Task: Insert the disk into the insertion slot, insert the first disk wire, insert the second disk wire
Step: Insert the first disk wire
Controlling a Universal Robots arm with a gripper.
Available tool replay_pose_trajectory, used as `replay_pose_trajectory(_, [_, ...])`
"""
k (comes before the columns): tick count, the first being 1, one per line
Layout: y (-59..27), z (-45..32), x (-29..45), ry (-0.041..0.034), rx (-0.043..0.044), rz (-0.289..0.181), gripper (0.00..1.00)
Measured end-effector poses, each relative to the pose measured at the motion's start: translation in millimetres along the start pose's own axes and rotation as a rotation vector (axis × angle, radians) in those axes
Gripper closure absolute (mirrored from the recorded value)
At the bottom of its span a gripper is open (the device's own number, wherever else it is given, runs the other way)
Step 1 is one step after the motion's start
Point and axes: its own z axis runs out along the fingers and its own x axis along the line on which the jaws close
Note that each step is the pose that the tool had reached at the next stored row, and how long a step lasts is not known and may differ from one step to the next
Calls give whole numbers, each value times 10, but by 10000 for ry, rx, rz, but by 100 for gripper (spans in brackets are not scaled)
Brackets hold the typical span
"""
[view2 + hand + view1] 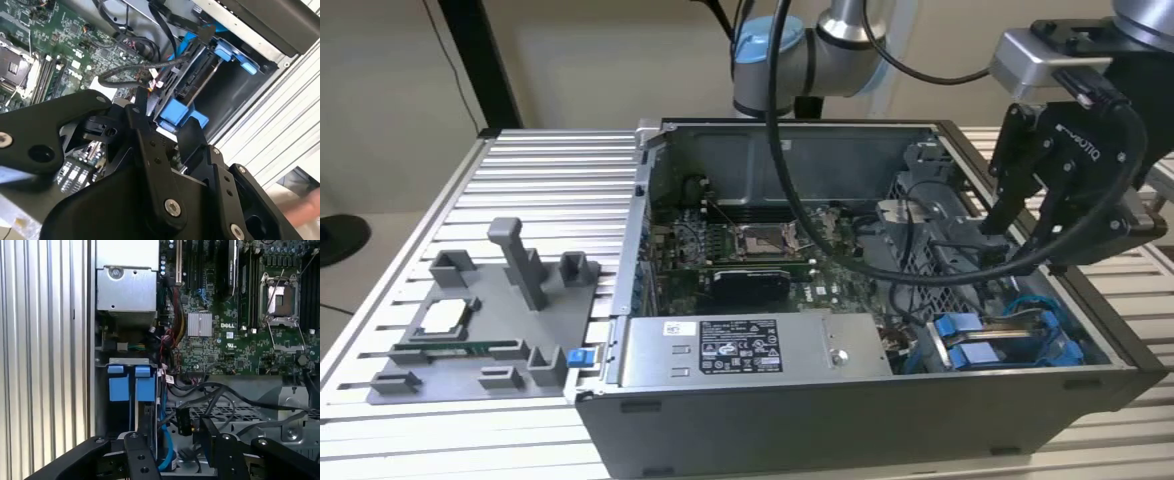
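In the drive bay [129, 361], disk [145, 387] seated lengthwise, blue tabs facing power supply [747, 350], hand [1017, 238] spread above

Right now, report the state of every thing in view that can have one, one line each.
computer case: side open, interior exposed.
disk: seated in the insertion slot.
gripper: open, holding nothing, over the case near the disk.
power-supply box: mounted in the case.
processor socket: bare, no cooler on it.
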Motion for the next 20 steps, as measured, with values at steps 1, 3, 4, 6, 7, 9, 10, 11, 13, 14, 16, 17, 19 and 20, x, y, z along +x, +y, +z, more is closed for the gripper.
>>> replay_pose_trajectory(1, [5,3,-32,70,15,0,0])
replay_pose_trajectory(3, [22,10,-94,173,77,0,0])
replay_pose_trajectory(4, [34,14,-119,227,134,-3,0])
replay_pose_trajectory(6, [55,21,-157,341,239,-6,0])
replay_pose_trajectory(7, [62,23,-167,373,272,-7,0])
replay_pose_trajectory(9, [63,23,-167,376,275,-8,0])
replay_pose_trajectory(10, [63,23,-167,376,276,-8,0])
replay_pose_trajectory(11, [63,23,-168,380,278,-8,0])
replay_pose_trajectory(13, [66,24,-177,432,294,-6,0])
replay_pose_trajectory(14, [67,25,-185,468,300,-6,0])
replay_pose_trajectory(16, [67,27,-195,504,307,-7,0])
replay_pose_trajectory(17, [67,27,-195,504,307,-7,0])
replay_pose_trajectory(19, [68,27,-195,505,308,-6,0])
replay_pose_trajectory(20, [68,27,-196,505,309,-7,0])
